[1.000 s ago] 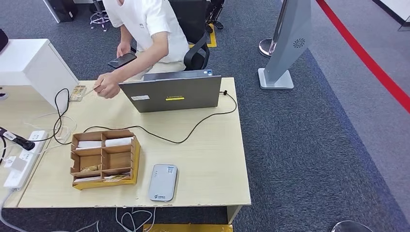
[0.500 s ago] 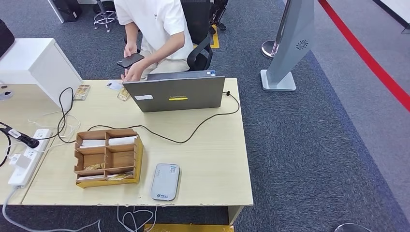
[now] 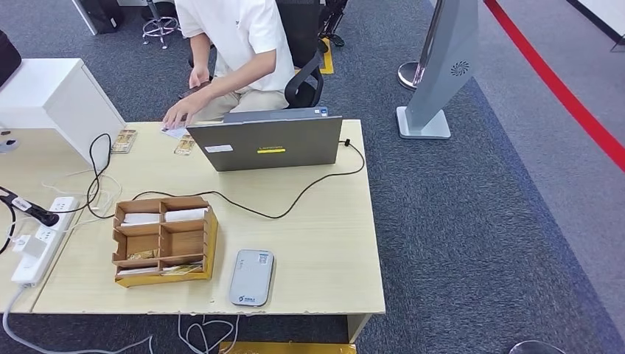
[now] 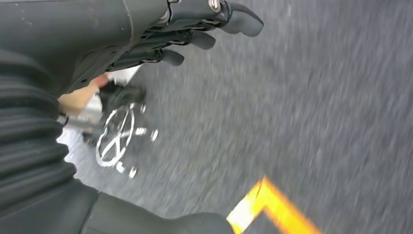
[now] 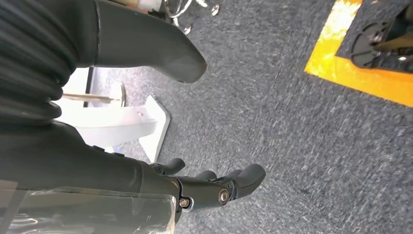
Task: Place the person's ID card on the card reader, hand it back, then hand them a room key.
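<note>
The grey card reader (image 3: pixel 250 278) lies flat near the table's front edge. To its left stands a wooden divider box (image 3: pixel 162 240) with white cards in its compartments. At the far edge a person in a white shirt (image 3: pixel 239 37) rests a hand (image 3: pixel 177 114) on a small white card (image 3: pixel 175 132) lying on the table. My left hand (image 4: pixel 146 34) hangs over grey carpet, fingers apart and holding nothing. My right hand (image 5: pixel 160 183) also hangs over the carpet, thumb and fingers spread and empty.
A grey laptop (image 3: pixel 265 141) stands at the table's far side, its black cable (image 3: pixel 295 199) crossing the top. Two small tan items (image 3: pixel 123 140) (image 3: pixel 184 145) lie beside it. A power strip (image 3: pixel 37 247) sits at the left, a white cabinet (image 3: pixel 51 96) behind, a grey stand (image 3: pixel 442 66) on the right.
The person's hand has come down from beside the phone onto the white card at the table's far edge. Earlier it drew back from the tan item at the left.
</note>
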